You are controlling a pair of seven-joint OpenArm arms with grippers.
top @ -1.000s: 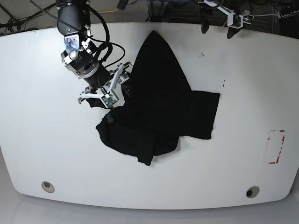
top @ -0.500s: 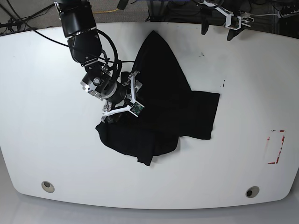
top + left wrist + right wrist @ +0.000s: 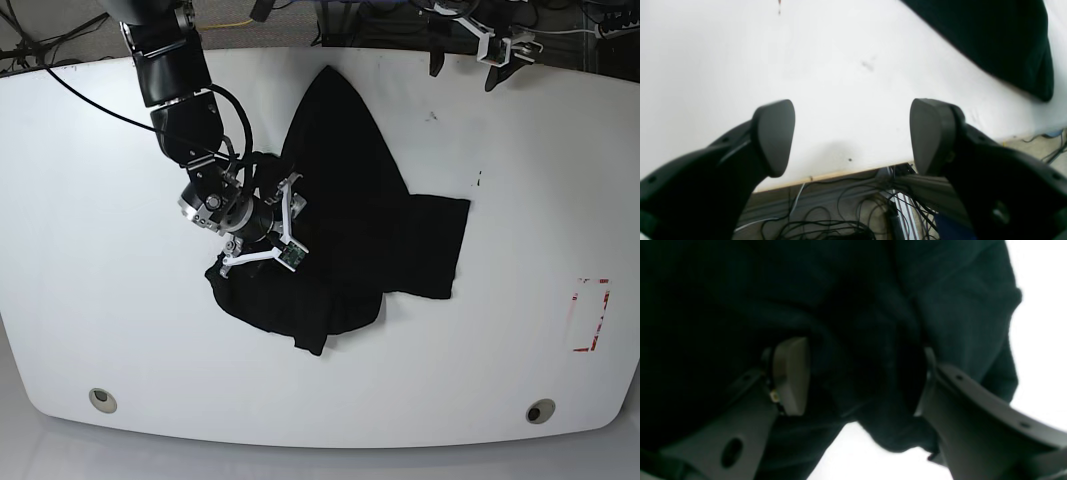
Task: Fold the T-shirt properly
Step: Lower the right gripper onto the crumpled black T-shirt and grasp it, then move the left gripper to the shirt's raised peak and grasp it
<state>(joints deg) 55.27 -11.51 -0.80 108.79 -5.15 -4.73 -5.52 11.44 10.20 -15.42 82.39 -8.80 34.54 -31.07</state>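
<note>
T-shirt: the black T-shirt (image 3: 350,220) lies crumpled on the white desk (image 3: 100,300), centre of the base view; a narrow peak runs to the upper middle, a squarer flap spreads right, and a bunched lobe hangs toward lower centre. No print shows, so I judge the printed side is facing down or folded inside.

Right hand: the right hand (image 3: 268,228) sits left of centre in the base view, over the shirt's left edge. In its wrist view the fingers (image 3: 791,373) are spread, with a dark ridge of cloth between them; they have not pinched it. Judged reason: it is lined up on a bunched edge so it can pull that part out flat.

Left hand: the left hand (image 3: 492,52) hangs at the upper right of the base view, beyond the desk's far edge. Its fingers (image 3: 773,136) are spread wide and hold nothing. It looks parked clear of the work.

Change: over the last second the right hand moved from just off the shirt's left border, down and rightward onto the cloth. The shirt's outline looks the same, and the left hand has not moved.
</note>
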